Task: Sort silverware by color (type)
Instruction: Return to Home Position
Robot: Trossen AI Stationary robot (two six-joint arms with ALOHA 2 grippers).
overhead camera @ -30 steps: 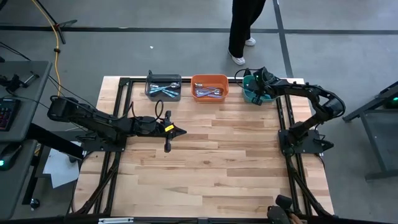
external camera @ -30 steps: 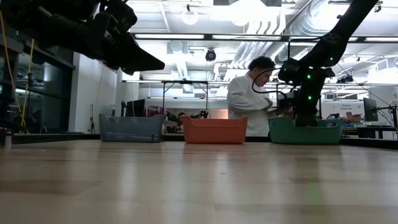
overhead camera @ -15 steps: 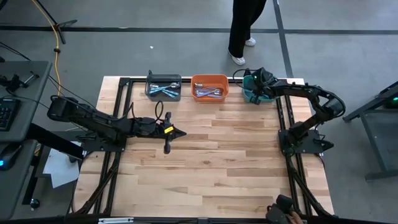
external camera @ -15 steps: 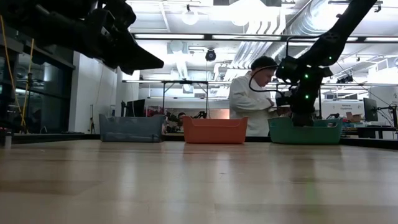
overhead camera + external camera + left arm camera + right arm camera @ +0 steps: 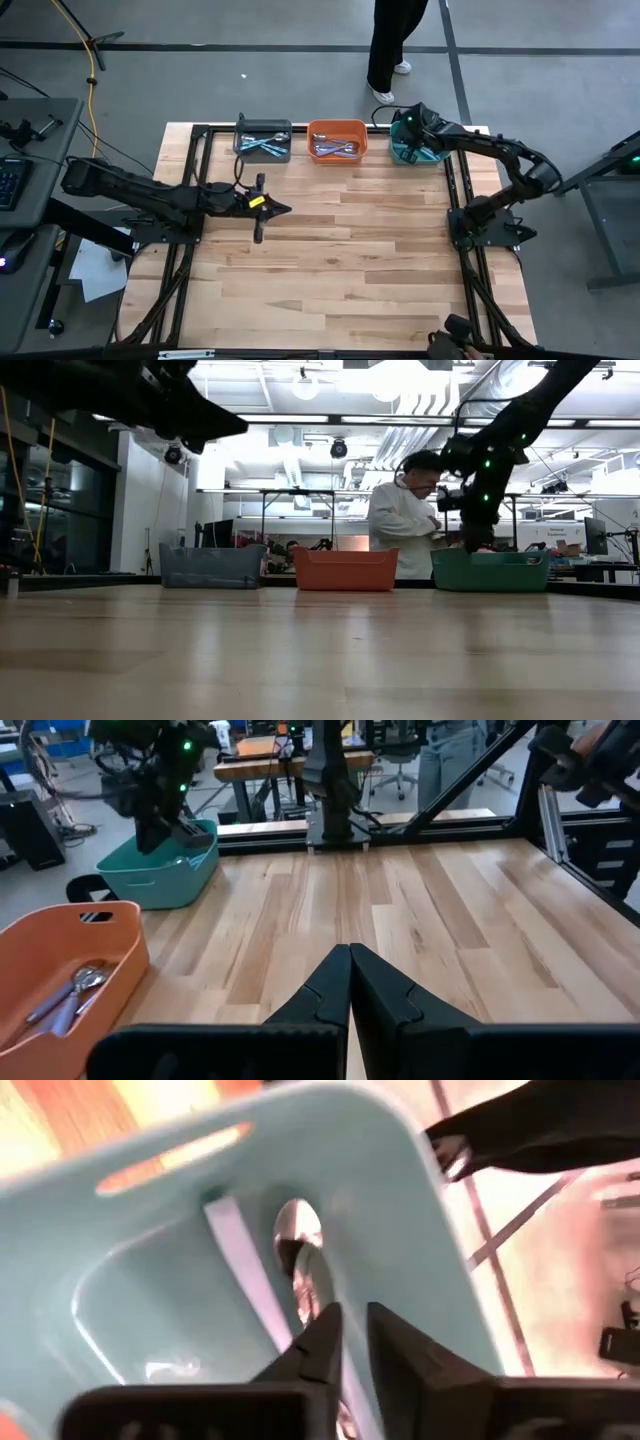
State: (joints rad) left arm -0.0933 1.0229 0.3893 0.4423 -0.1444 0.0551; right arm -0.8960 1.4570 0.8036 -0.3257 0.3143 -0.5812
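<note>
Spoons with silver bowls and pastel handles lie in the grey bin (image 5: 263, 140) and the orange bin (image 5: 337, 140), which the left wrist view also shows (image 5: 70, 960). The right wrist view shows at least two more spoons (image 5: 297, 1220) lying on the floor of the teal bin (image 5: 412, 153). My right gripper (image 5: 350, 1320) hangs over that bin, pointing down into it, narrowly open and holding nothing. My left gripper (image 5: 350, 955) is shut and empty. It hovers above bare wood left of the table's middle (image 5: 283, 208).
The three bins stand in a row along the far edge: grey (image 5: 212, 565), orange (image 5: 345, 568) and teal (image 5: 490, 570). A person (image 5: 390, 50) stands just beyond that edge. The wooden tabletop (image 5: 350, 260) stretches from the bins to the near edge.
My left gripper has risen and drawn back a little toward the table's left edge, still shut. My right gripper has lifted slightly over the teal bin and shifted a little toward the far edge.
</note>
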